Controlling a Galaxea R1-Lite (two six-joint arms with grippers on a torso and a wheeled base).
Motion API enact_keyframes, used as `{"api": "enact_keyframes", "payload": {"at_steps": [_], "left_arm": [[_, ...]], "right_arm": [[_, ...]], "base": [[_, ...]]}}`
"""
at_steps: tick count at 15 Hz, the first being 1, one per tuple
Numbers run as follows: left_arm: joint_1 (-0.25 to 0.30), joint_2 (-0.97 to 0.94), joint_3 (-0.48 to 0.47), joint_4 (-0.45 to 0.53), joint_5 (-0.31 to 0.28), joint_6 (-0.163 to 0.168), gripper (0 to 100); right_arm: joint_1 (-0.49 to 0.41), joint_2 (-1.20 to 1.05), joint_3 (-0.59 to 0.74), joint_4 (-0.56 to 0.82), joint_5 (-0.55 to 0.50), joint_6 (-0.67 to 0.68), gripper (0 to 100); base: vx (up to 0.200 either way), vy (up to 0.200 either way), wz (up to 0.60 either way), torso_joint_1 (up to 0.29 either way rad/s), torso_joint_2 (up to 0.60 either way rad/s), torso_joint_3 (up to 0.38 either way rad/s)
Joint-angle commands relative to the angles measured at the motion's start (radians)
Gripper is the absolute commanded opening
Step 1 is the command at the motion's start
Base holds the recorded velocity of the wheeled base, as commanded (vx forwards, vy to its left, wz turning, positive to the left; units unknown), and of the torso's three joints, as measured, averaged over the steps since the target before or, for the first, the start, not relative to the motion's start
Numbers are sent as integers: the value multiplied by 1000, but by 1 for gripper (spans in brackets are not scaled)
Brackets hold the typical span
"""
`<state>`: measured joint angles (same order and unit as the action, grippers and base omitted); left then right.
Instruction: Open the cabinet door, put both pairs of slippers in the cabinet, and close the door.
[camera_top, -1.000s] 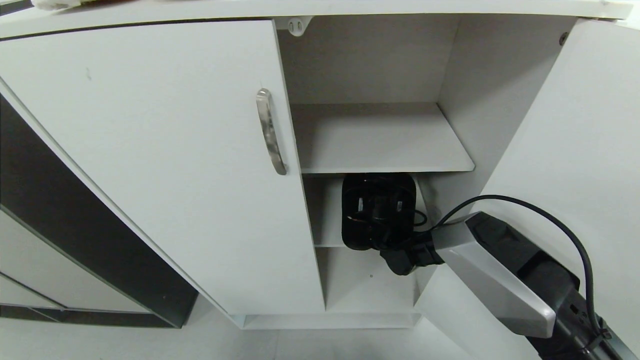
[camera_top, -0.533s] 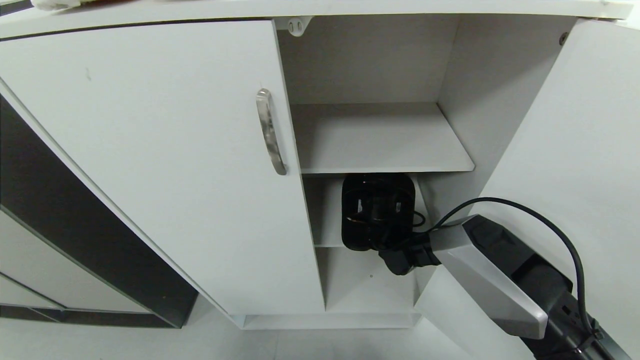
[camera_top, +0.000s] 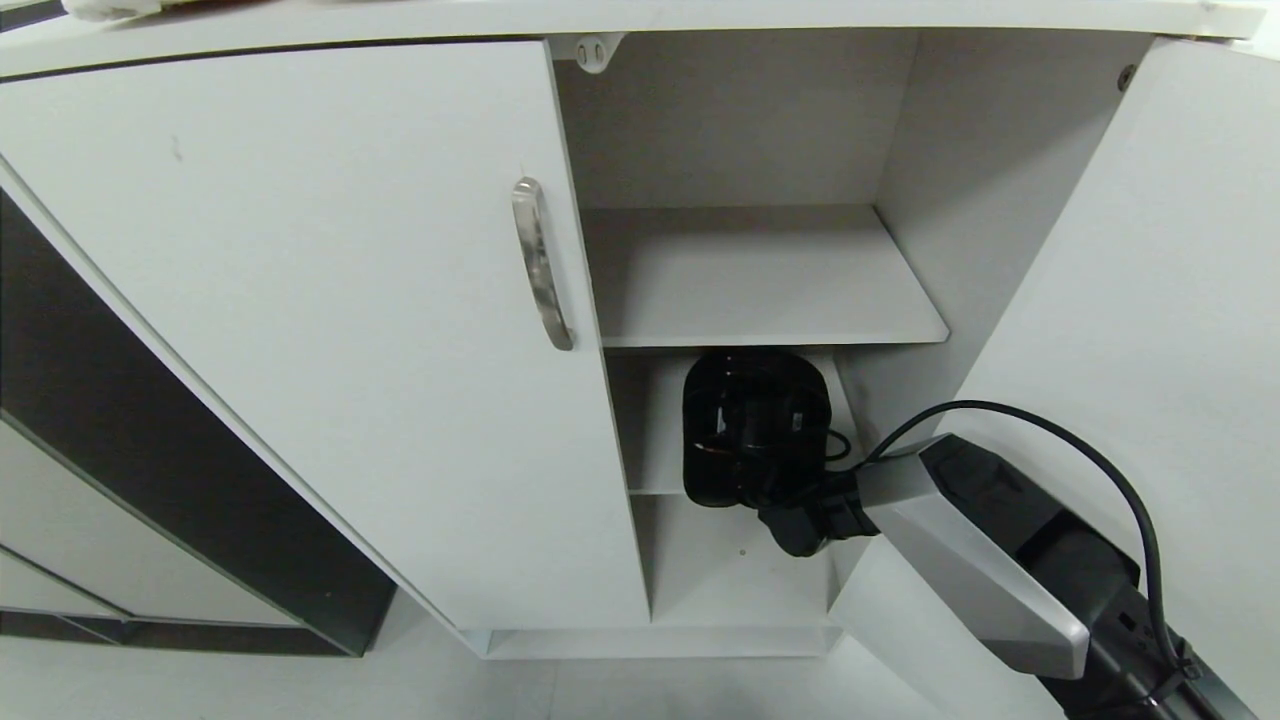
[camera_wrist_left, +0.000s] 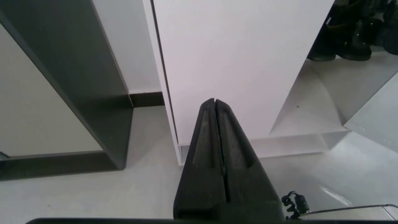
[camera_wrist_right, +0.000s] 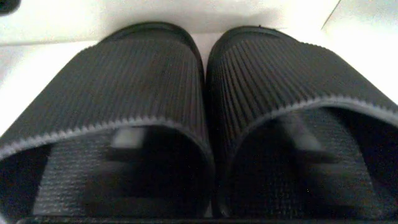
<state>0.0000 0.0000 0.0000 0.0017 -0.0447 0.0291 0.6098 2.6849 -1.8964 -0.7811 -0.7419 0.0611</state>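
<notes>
pale floor (camera_top: 250, 690) meets the white cabinet (camera_top: 905, 150); its right door (camera_top: 1150, 300) stands open and its left door (camera_top: 300, 300) is closed. black slippers (camera_top: 755, 425) lie side by side in the compartment under the upper shelf (camera_top: 760, 280). the right hand (camera_top: 785, 495) is at their near edge; i cannot tell its grip. the left hand (camera_wrist_left: 214, 112), pressed together, is outside.

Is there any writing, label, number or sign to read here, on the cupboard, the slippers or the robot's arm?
No text can be read anywhere.
The cabinet is plain white, with no label or number.
The black slippers show ribbed straps and two small pale marks, too blurred to read as text.
</notes>
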Motion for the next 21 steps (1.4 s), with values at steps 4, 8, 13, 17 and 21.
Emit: {"api": "enact_keyframes", "payload": {"at_steps": [4,8,13,17,21], "left_arm": [[0,2,0,0,0,0,0],[0,2,0,0,0,0,0],[0,2,0,0,-1,-3,0],[0,2,0,0,-3,-6,0],[0,2,0,0,-3,-8,0]], "right_arm": [[30,-115,201,-89,-7,-1,100],[97,-272,550,-282,-8,-7,100],[151,-341,873,-575,1,-96,100],[174,-346,919,-630,3,-132,100],[173,-335,919,-630,9,-132,100]], "base": [[0,0,0,0,0,0],[0,0,0,0,0,0],[0,0,0,0,0,0],[0,0,0,0,0,0],[0,0,0,0,0,0]]}}
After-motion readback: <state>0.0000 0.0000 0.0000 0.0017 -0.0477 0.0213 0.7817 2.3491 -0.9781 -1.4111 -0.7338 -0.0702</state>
